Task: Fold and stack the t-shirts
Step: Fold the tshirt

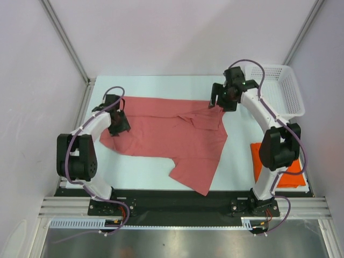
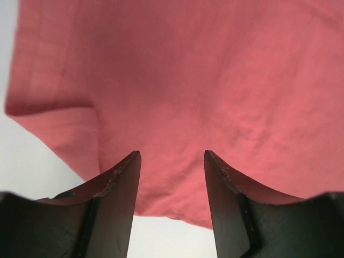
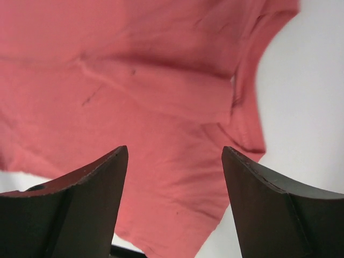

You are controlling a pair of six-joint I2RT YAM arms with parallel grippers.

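Note:
The dusty pink-red t-shirt (image 1: pixel 166 137) lies spread and rumpled across the middle of the white table, with one corner reaching the near edge. My left gripper (image 1: pixel 118 124) is over the shirt's left edge; in the left wrist view its jaws (image 2: pixel 172 157) are open with the cloth (image 2: pixel 177 80) below them. My right gripper (image 1: pixel 217 102) is over the shirt's far right corner; in the right wrist view it (image 3: pixel 174 153) is wide open above the cloth (image 3: pixel 134 80). The orange t-shirt (image 1: pixel 293 174) lies folded flat at the near right, partly hidden by the right arm.
A white perforated basket (image 1: pixel 285 86) stands at the far right, just behind the right arm. White walls and metal posts close in the table on the left, the right and the back. A black rail (image 1: pixel 172 201) runs along the near edge.

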